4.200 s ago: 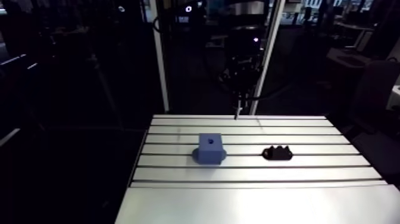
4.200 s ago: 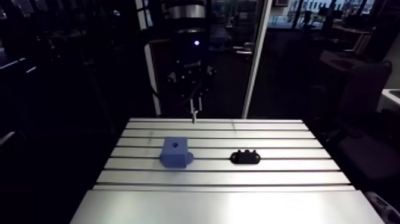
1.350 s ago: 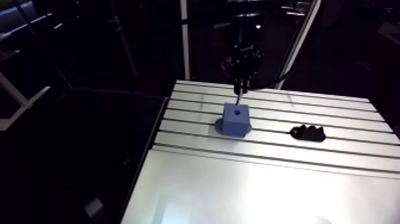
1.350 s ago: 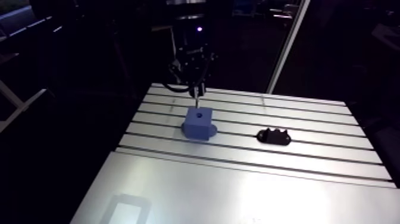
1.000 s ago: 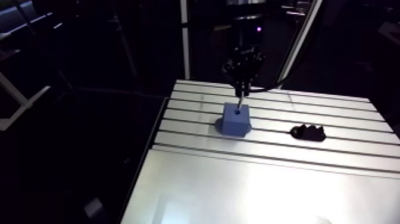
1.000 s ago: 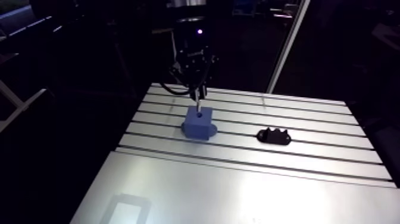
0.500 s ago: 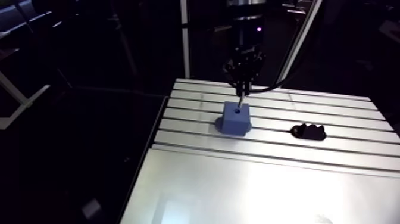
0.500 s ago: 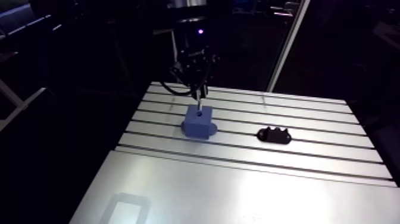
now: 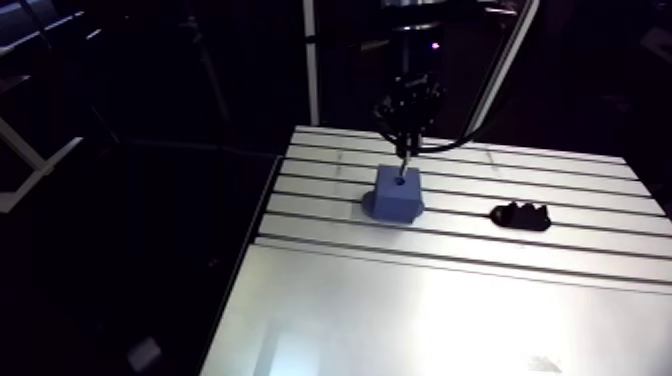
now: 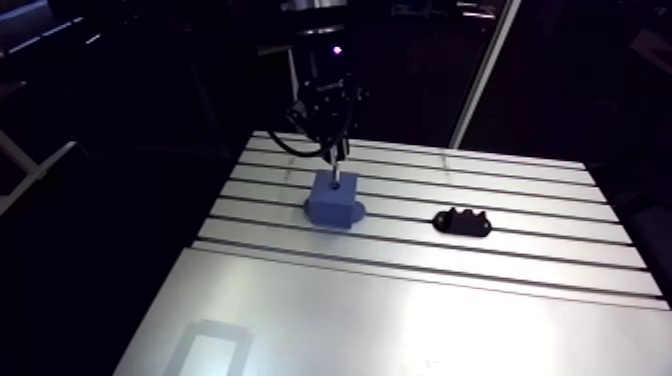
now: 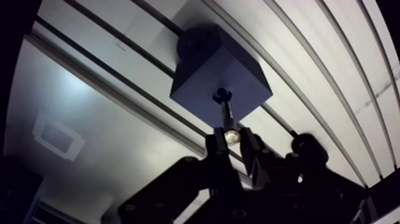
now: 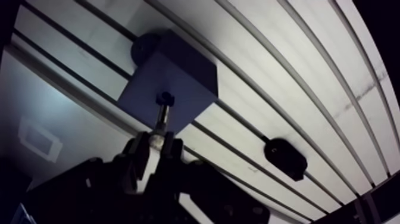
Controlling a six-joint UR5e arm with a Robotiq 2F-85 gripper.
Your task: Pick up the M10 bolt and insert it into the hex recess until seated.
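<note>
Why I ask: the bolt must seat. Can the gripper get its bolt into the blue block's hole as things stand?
Probably yes: the gripper holds the bolt with its tip at the hole in the block, nothing between; the black part lies well aside.

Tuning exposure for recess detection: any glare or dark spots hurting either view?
Arm view: glare washes the table on its near plate; gripper dark, little detail. Wrist view: blue block in shade, hex recess only a dark spot at the tip of the bolt; fingers silhouetted; straight slots look curved.
</note>
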